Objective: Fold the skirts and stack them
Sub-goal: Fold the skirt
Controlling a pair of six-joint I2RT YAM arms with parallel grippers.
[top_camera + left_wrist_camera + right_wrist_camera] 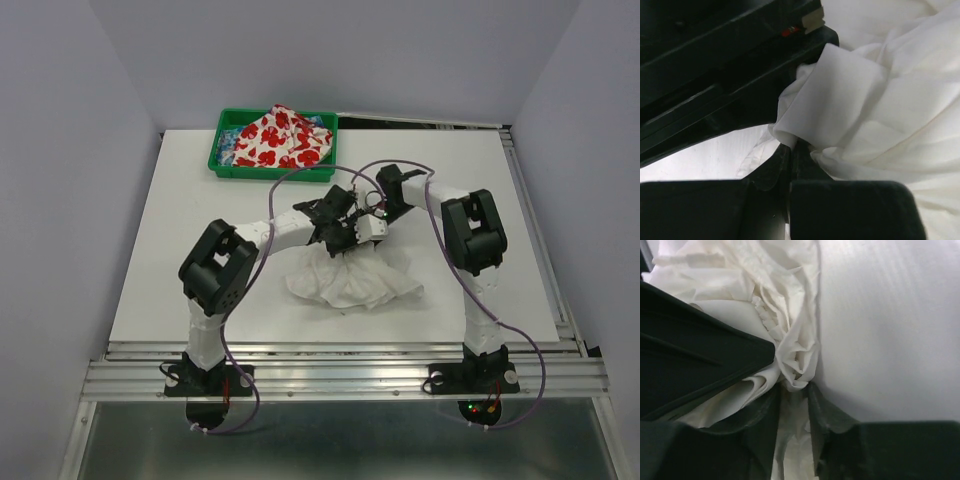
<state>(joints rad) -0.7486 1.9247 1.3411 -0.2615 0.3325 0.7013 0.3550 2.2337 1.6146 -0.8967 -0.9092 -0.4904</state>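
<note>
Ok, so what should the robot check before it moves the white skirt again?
1. Grip of the left tool on the white skirt: ok, shut on a fold.
2. Grip of the right tool on the same skirt: ok, cloth pinched between its fingers.
3. White skirt lying flat for folding: not ok, it is bunched up.
4. Both tools holding the waistband: cannot tell.
5. Flowered skirt out of the way: ok, heaped in the green tray.

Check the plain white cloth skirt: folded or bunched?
Bunched, not folded: the plain white cloth skirt lies crumpled, left claw and right claw pinching it.
</note>
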